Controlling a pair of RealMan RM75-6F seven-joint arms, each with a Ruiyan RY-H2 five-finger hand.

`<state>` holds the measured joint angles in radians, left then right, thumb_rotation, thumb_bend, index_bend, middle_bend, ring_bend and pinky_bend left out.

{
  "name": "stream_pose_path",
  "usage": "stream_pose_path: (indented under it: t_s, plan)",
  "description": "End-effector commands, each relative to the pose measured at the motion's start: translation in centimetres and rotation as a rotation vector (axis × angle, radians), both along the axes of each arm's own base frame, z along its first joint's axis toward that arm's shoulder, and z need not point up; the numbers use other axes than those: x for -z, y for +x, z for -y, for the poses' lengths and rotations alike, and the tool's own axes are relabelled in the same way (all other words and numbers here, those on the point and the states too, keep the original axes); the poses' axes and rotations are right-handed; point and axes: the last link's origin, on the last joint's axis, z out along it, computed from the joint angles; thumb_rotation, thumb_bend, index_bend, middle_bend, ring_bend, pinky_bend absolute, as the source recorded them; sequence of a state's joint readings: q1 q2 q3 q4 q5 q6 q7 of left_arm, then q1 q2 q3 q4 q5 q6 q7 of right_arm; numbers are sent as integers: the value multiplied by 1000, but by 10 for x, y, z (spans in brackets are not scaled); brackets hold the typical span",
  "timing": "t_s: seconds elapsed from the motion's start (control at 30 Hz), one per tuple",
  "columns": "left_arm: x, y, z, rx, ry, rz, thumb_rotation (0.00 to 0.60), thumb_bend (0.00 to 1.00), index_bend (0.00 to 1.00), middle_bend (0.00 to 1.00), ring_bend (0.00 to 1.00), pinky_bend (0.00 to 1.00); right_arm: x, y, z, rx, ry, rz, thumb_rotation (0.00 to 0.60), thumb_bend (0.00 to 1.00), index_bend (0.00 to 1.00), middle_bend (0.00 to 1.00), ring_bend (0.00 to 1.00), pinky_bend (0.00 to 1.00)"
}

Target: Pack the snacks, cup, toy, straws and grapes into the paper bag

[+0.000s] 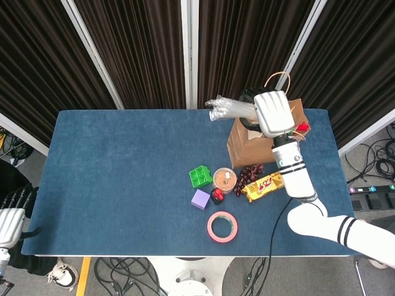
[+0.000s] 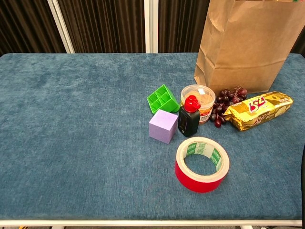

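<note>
right robot hand [image 1: 273, 113] gripping straws [image 1: 229, 109] above paper bag [image 1: 253, 145]; left robot hand [image 1: 10, 223] empty, idle

I see matt brown paper on the bag [image 2: 248, 45], with creases. The table [image 2: 76, 124] wears a napped blue cloth. Beside the bag, the snack pack [image 2: 259, 110] is glossy gold foil. The tape [image 2: 202, 163] is shiny red plastic; my right hand [image 1: 273, 113] is smooth white plastic, gripping clear crinkled straws [image 1: 228, 109].
</note>
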<state>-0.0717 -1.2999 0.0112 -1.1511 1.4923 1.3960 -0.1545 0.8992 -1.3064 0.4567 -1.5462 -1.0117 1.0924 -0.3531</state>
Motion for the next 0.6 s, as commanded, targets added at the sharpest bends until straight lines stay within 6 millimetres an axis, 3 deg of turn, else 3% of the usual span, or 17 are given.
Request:
stream_pose_path:
  t_s: [0.03,0.6]
  plan:
    - [0,-1,0,-1,-2,0,600,57,70,39,0,114,5,-5,2,9,13,12,600,231,684,557,450,491]
    - [1,-1,-1,-2,-8,-10,600,57,70,39,0,114,-1,-38,13,87,78,255,600,208,672,557,448,473]
